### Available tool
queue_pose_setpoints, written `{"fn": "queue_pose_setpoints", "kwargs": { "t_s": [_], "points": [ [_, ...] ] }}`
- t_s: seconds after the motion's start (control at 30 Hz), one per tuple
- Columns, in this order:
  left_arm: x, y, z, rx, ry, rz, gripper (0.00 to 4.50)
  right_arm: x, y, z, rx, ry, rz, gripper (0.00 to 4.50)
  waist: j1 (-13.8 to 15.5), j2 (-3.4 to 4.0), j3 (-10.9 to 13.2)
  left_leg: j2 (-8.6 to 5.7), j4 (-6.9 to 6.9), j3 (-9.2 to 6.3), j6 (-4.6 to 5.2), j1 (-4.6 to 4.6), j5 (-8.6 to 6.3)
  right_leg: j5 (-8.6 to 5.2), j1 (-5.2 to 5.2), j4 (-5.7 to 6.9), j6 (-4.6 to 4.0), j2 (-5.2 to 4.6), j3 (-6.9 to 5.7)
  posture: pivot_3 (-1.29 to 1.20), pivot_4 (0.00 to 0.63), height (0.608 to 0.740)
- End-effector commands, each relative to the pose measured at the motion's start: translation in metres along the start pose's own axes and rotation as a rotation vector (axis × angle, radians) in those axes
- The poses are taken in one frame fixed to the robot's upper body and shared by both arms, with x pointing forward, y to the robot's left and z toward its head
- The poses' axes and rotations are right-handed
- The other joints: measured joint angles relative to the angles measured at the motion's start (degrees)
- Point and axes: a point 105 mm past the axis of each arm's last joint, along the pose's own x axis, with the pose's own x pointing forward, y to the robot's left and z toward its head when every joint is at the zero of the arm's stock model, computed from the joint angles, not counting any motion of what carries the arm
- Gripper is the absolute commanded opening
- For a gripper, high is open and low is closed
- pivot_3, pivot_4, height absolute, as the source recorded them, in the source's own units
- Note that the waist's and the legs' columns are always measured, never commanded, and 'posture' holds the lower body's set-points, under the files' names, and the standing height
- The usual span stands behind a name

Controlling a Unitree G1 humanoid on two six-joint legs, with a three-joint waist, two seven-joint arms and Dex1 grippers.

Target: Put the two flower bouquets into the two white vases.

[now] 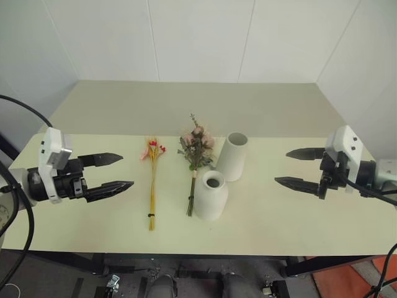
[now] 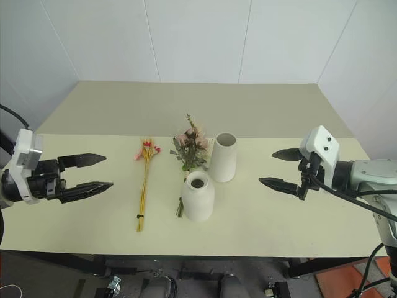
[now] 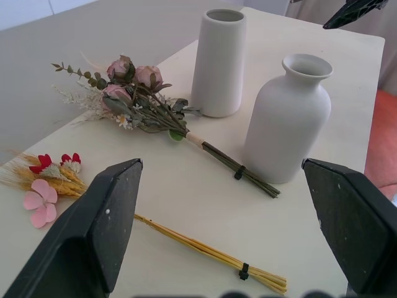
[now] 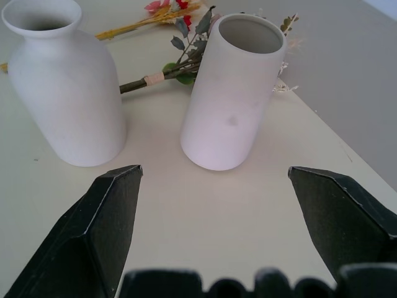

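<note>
White vases (image 1: 211,195) (image 1: 232,156) stand beside both bouquets (image 1: 152,180) (image 1: 195,158); left gripper (image 1: 115,171) and right gripper (image 1: 296,167) released, empty.

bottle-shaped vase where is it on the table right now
The bottle-shaped vase stands upright near the middle of the table, just in front of the cylinder vase, with the stems of the rose bouquet lying close along its left side.

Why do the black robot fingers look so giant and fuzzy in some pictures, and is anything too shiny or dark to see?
Left wrist view: the fingers sit next to the lens, so they loom large and soft-edged, while the rose bouquet stays sharp. Right wrist view: same, cylinder vase crisp. Eye views: even light, faint shadows, no glare on the table.
</note>
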Motion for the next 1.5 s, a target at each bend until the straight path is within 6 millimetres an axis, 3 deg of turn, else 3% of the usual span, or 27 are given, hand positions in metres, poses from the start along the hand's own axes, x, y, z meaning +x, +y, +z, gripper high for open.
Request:
{"fn": "queue_pose_setpoints", "kwargs": {
  "t_s": [0.03,0.33,0.47,0.6,0.77,1.03,1.13,1.27,1.43,1.5],
  "points": [
    [0.0,-0.002,0.01,0.057,-0.015,-0.013,4.48,-0.003,-0.005,0.011,-0.049,-0.028,-0.023,4.5,0.0,0.0,0.0,0.0,0.0,0.0,0.0,0.0,0.0,0.0,0.0,0.0,0.0,0.0,0.0,0.0,0.15,0.74],
    [-0.003,-0.005,0.012,0.064,-0.027,-0.038,4.48,-0.004,-0.005,0.011,-0.049,-0.031,-0.025,4.5,0.0,0.0,0.0,0.0,0.0,0.0,0.0,0.0,0.0,0.0,-0.01,0.0,0.0,0.0,0.0,0.0,0.15,0.74],
    [0.007,0.009,-0.01,-0.07,0.196,0.075,4.48,-0.003,-0.004,0.011,-0.048,-0.033,-0.025,4.5,0.0,-0.01,0.0,0.0,0.0,0.0,0.0,0.0,0.0,0.0,0.0,0.02,0.0,0.0,0.0,0.0,0.15,0.74],
    [0.027,0.024,-0.039,-0.213,0.503,0.16,4.48,0.001,-0.005,0.011,-0.051,-0.04,-0.019,4.5,0.4,-0.02,0.0,-0.03,0.05,-0.01,0.0,0.01,0.0,-0.19,0.05,0.0,0.41,0.0,-0.01,0.0,0.15,0.74],
    [0.063,0.044,-0.05,-0.318,0.583,0.288,4.48,0.006,-0.006,0.016,-0.066,-0.06,-0.007,4.5,0.2,-0.04,0.0,-0.07,0.07,-0.01,0.0,-0.05,0.0,-0.04,0.03,0.04,0.2,0.01,0.02,0.0,0.15,0.74],
    [0.099,0.067,-0.077,-0.328,0.714,0.426,4.48,0.01,-0.003,0.018,-0.071,-0.077,-0.004,4.5,-0.3,-0.05,0.0,-0.1,0.07,-0.01,0.0,-0.05,0.0,0.02,-0.02,0.08,0.1,0.01,0.07,0.0,0.15,0.74],
    [0.111,0.07,-0.079,-0.312,0.712,0.433,3.91,0.01,-0.002,0.018,-0.071,-0.081,-0.005,4.5,0.0,-0.05,0.0,-0.12,0.07,-0.01,0.0,-0.03,0.0,0.02,0.0,0.09,0.1,0.0,0.08,0.0,0.15,0.74],
    [0.119,0.074,-0.077,-0.313,0.69,0.441,2.63,0.009,0.0,0.017,-0.069,-0.082,-0.011,4.5,0.1,-0.05,0.0,-0.13,0.07,-0.01,0.0,-0.03,0.0,0.02,0.01,0.1,0.1,-0.01,0.08,0.0,0.15,0.74],
    [0.119,0.077,-0.076,-0.308,0.673,0.447,0.99,0.008,0.001,0.017,-0.066,-0.083,-0.017,4.5,0.2,-0.05,0.0,-0.15,0.07,-0.01,0.0,-0.02,0.01,0.02,0.03,0.1,0.1,-0.03,0.08,0.0,0.15,0.74],
    [0.11,0.085,-0.07,-0.318,0.642,0.498,0.28,0.007,0.002,0.016,-0.064,-0.082,-0.019,4.5,0.2,-0.05,0.0,-0.14,0.07,-0.02,0.0,-0.03,0.0,0.02,0.02,0.09,0.1,-0.03,0.08,0.0,0.15,0.74]
  ]
}}
